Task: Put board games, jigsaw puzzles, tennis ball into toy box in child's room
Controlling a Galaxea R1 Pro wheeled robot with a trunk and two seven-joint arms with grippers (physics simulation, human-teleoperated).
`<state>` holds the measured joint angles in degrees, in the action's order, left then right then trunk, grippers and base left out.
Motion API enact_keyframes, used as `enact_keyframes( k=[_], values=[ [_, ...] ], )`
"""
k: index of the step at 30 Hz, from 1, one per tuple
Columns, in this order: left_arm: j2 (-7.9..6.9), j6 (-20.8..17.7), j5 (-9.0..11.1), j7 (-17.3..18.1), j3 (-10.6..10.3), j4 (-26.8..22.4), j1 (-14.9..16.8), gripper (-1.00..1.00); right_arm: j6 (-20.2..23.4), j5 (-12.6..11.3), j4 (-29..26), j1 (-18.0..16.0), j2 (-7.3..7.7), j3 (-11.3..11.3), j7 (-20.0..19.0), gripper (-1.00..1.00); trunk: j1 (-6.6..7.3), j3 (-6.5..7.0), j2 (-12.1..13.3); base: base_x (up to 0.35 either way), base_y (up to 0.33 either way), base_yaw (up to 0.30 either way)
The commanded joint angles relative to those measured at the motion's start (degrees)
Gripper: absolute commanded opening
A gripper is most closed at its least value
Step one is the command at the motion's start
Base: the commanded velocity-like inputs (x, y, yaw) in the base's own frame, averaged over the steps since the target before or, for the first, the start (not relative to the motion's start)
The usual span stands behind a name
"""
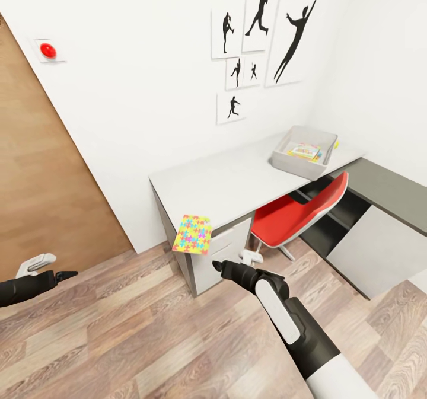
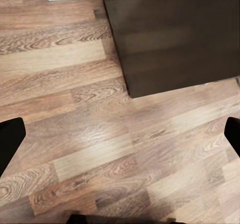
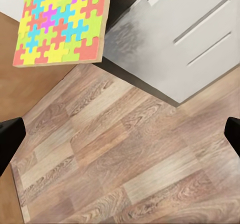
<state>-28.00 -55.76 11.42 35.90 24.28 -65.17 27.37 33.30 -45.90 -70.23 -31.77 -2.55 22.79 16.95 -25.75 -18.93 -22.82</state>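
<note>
One jigsaw puzzle, a bright square of interlocking pieces, sits tilted at the near corner of the white table, reaching past its edge. My right gripper hovers just right of it and lower, open and holding nothing. The right wrist view has the same jigsaw puzzle ahead of the spread fingertips. The grey toy box stands at the table's far end with colourful flat toys inside. My left gripper hangs open over the floor at the far left.
A red chair is tucked under the table's middle. A low cabinet with a dark top stands to the right. A wooden door fills the left wall. The left wrist view looks at wood floor and a dark panel.
</note>
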Motion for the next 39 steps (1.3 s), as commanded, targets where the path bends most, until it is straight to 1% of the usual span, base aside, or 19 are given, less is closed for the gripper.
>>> enact_keyframes(
  k=[1, 9, 33, 39],
  values=[
    [-0.01, -0.34, 0.01, 0.19, 0.07, -0.02, 0.05, 1.00, 0.06, -0.60, -0.05, -0.05, -0.14, 0.06, 0.60, 1.00, -0.04, 0.00, -0.10, 0.000, 0.000, 0.000],
    [-0.11, -0.50, 0.06, 0.22, 0.10, -0.02, 0.05, 1.00, 0.02, -0.60, 0.00, -0.05, -0.66, 0.09, 0.63, 1.00, -0.04, 0.75, -0.10, 0.000, 0.000, 0.000],
    [-0.06, -0.99, 0.10, 0.22, 0.25, -0.03, 0.13, 1.00, 0.01, -0.60, 0.01, -0.05, -0.74, 0.06, 0.63, 1.00, -0.04, 3.02, -0.10, 0.000, 0.000, 0.000],
    [-0.35, -1.36, 0.14, 0.22, 0.27, -0.36, 0.14, 1.00, -0.06, -0.60, 0.27, -0.05, -0.78, 0.03, 0.63, 1.00, -0.04, 3.59, -0.10, 0.000, 0.000, 0.000]
  ],
)
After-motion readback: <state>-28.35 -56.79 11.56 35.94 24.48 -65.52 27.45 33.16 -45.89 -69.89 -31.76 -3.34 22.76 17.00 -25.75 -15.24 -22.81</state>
